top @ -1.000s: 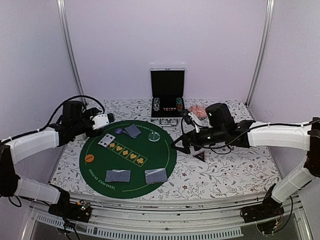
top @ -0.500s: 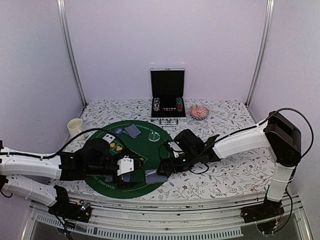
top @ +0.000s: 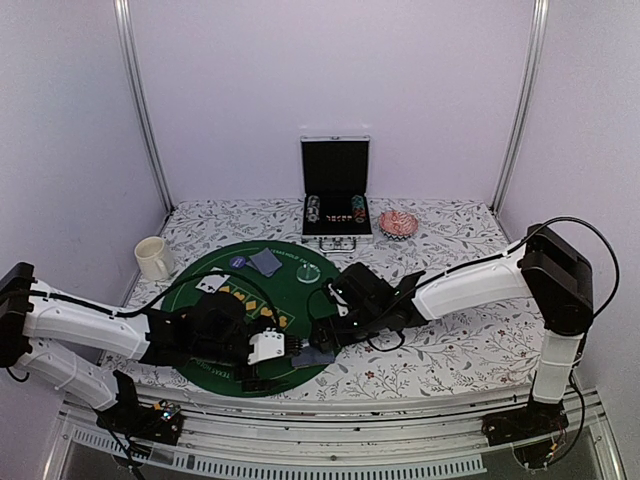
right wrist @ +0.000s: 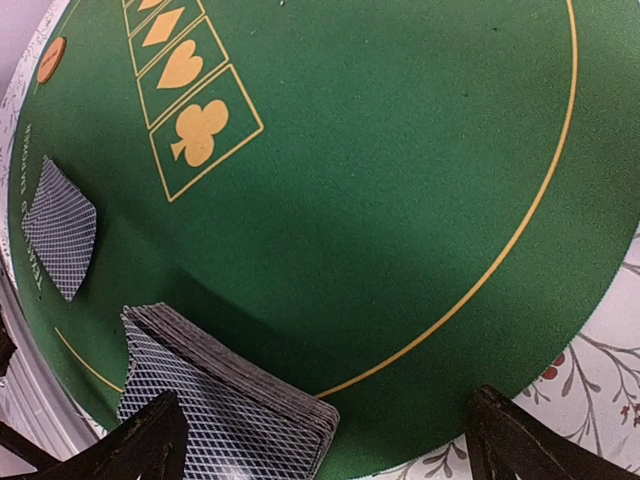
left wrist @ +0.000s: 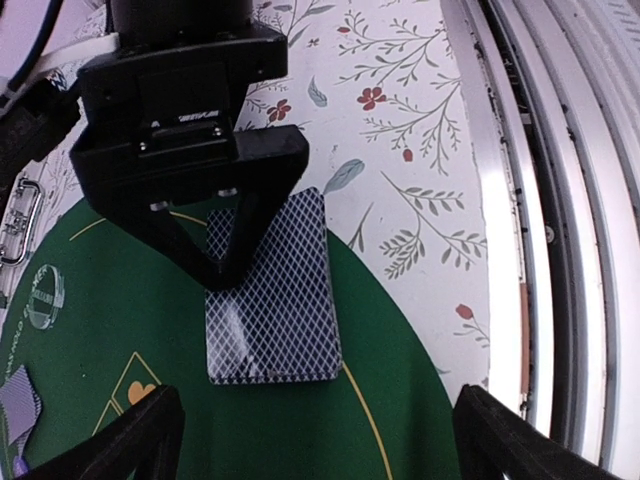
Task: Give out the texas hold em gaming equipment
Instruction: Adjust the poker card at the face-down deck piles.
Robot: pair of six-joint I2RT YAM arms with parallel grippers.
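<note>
**A:** Starting at the far left, what do we log first?

**B:** One white ceramic mug [top: 152,258], standing off the round green felt mat [right wrist: 400,200]; not part of the set. Next, the left gripper [left wrist: 318,400]: fingers spread wide, holding nothing, low over the mat's near edge.

**A:** And on the felt, left to right?

**B:** One orange disc [right wrist: 52,58] near the rim. Two white-faced cards [top: 210,284], face up. One dark blue disc [top: 238,262]. One small face-down hand of grey-blue-backed cards [top: 265,262] on the far side. One pale disc [top: 310,271]. A second small face-down hand [right wrist: 60,225] at the near edge. We judge the deal partly done, with some places supplied and most cards undealt.

**A:** Where is the stock?

**B:** The thick grey-blue-backed deck [left wrist: 275,310] lies face down on the mat's near right rim, one end overhanging the floral tablecloth [left wrist: 400,120]. It lies ahead of the left fingers and apart from them. The right gripper [right wrist: 325,400] stands over it, jaws apart and clamped on nothing. The deck sits between its fingers, nearer one of them. We cannot tell whether they touch it.

**A:** And further right?

**B:** At the back, one open black metal-edged case [top: 335,165], with racked chips [top: 335,212] inside, not yet distributed.
</note>
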